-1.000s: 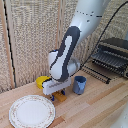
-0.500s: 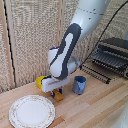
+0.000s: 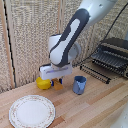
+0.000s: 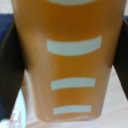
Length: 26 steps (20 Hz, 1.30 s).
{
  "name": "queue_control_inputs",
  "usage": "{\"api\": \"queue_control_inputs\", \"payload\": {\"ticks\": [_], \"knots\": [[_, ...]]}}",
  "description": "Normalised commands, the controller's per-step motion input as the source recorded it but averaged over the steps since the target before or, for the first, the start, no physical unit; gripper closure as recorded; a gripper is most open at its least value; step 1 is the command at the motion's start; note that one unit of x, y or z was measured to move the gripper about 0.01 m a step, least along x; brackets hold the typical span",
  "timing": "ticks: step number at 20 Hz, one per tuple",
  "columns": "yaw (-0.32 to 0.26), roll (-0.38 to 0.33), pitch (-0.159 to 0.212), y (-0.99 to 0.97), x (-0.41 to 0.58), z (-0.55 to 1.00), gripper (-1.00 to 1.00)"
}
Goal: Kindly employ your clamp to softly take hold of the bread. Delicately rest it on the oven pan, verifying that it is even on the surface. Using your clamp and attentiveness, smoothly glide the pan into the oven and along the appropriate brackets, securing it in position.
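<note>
**Bread gripped, pan and oven still ahead**

Our clamp (image 3: 56, 80) is closed on the bread (image 3: 58, 84), low over the table beside the bowl (image 3: 43, 83) and cup (image 3: 79, 84). Placing it on the pan (image 3: 95, 71) and sliding that into the oven (image 3: 113, 56) remain. Since half a second ago, the clamp has risen with the bread.

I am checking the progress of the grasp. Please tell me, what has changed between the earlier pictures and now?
The gripper visibly rose. The white boxy end effector is now higher beside the round yellow bowl, with the flat orange-yellow bread block between its dark fingers. The blue cup, the patterned round plate, the dark wire oven pan and the black-and-silver toaster oven kept their places.
</note>
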Motion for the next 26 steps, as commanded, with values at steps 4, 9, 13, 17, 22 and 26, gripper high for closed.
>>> {"api": "queue_control_inputs", "payload": {"ticks": [4, 9, 13, 17, 22, 26], "knots": [[-0.321, -0.084, 0.032, 0.00, 0.269, 0.68, 1.00], [-0.327, -0.095, 0.038, 0.00, 0.278, 0.69, 1.00], [-0.330, -0.089, 0.033, 0.00, 0.254, 0.68, 1.00], [-0.311, -0.079, 0.007, -0.04, 0.276, 0.63, 1.00], [-0.270, -0.057, 0.027, -0.19, 0.393, 0.65, 1.00], [-0.209, -0.005, 0.067, -0.49, 0.384, 0.56, 1.00]]}}
